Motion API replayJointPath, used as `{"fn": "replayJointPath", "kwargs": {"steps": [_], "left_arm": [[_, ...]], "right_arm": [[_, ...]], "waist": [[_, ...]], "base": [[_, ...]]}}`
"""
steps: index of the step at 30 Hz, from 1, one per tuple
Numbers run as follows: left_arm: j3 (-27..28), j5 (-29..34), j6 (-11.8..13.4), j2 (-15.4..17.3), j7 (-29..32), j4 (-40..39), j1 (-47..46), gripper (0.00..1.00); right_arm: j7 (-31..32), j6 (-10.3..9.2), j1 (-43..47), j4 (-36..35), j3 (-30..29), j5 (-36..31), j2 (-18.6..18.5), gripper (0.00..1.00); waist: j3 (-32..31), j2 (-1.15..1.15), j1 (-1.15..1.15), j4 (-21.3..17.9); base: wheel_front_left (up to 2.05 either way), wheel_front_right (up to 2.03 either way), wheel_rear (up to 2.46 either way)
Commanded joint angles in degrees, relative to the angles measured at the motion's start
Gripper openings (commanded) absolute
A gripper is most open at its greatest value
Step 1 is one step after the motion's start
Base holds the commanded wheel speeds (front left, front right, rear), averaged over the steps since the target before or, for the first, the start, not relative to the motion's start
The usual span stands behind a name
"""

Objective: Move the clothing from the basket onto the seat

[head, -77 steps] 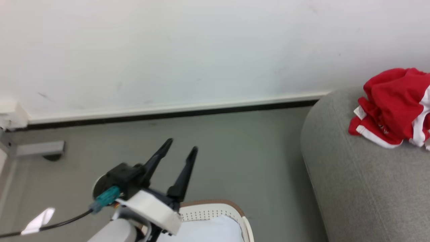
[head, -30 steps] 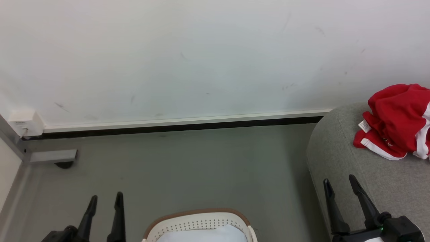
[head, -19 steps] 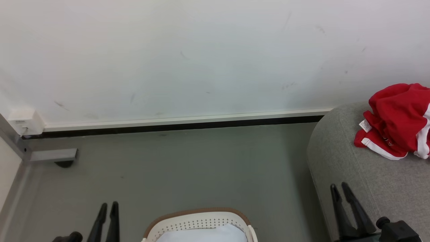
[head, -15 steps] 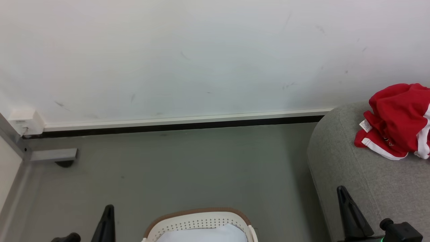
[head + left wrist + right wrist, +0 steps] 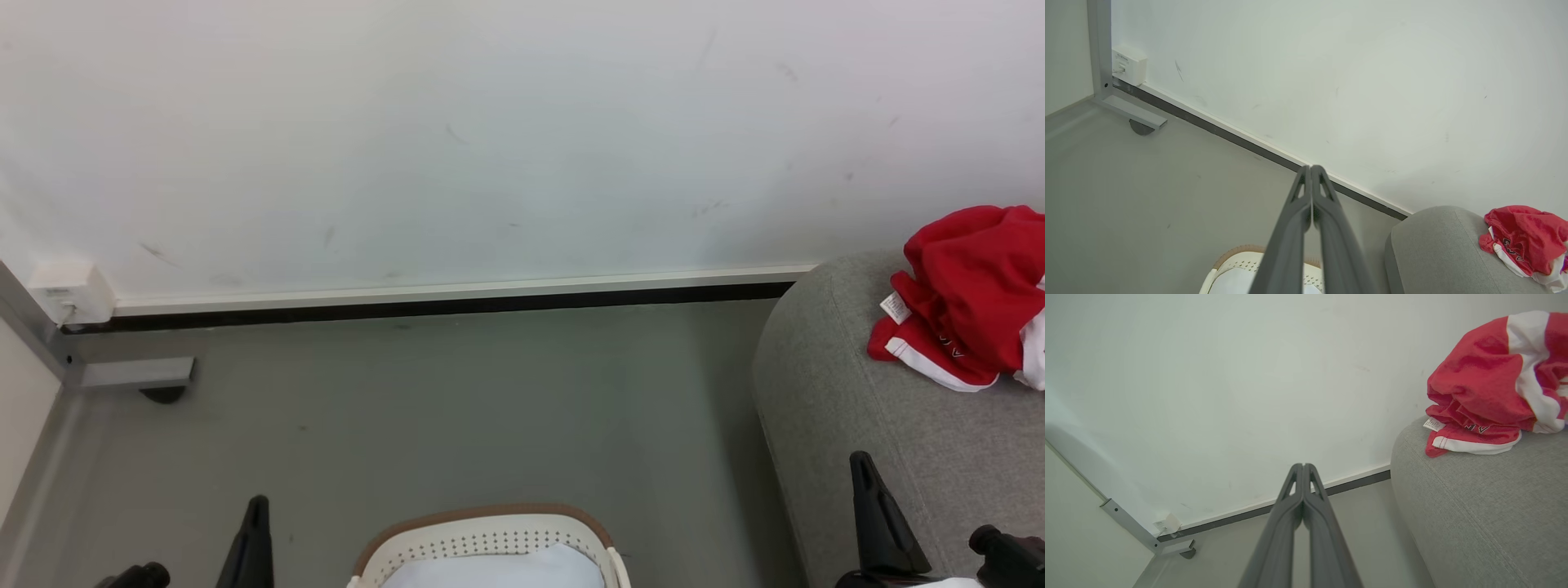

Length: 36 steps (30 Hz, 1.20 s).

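The red clothing (image 5: 971,294) with white trim lies bunched on the grey seat (image 5: 857,408) at the right; it also shows in the left wrist view (image 5: 1523,239) and the right wrist view (image 5: 1490,384). At the bottom middle, the white basket (image 5: 490,535) with a brown rim holds a pale cloth (image 5: 498,567). My left gripper (image 5: 257,510) is shut and empty at the lower left, left of the basket. My right gripper (image 5: 861,469) is shut and empty at the lower right, in front of the seat. Both pairs of fingers (image 5: 1310,171) (image 5: 1302,467) are pressed together.
A white wall with a dark skirting strip (image 5: 441,306) runs across the back. A grey metal frame foot (image 5: 135,371) and a white wall box (image 5: 69,292) stand at the left. Grey floor (image 5: 457,408) lies between basket and wall.
Both grippers went from open to shut within the last second and sank toward the bottom edge. The red clothing has stayed on the seat. The camera shifted slightly.
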Motion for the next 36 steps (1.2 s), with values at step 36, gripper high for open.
{"fn": "replayJointPath", "kwargs": {"steps": [36], "left_arm": [[3.1, -26.9, -1.9, -1.0, 7.8, 0.8, -4.7, 0.0]], "right_arm": [[6.8, -0.06, -3.5, 1.2, -4.2, 28.8, -1.1, 0.0]], "waist": [[0.0, 0.0, 0.0, 1.3]], "base": [[0.0, 0.0, 0.0]]}}
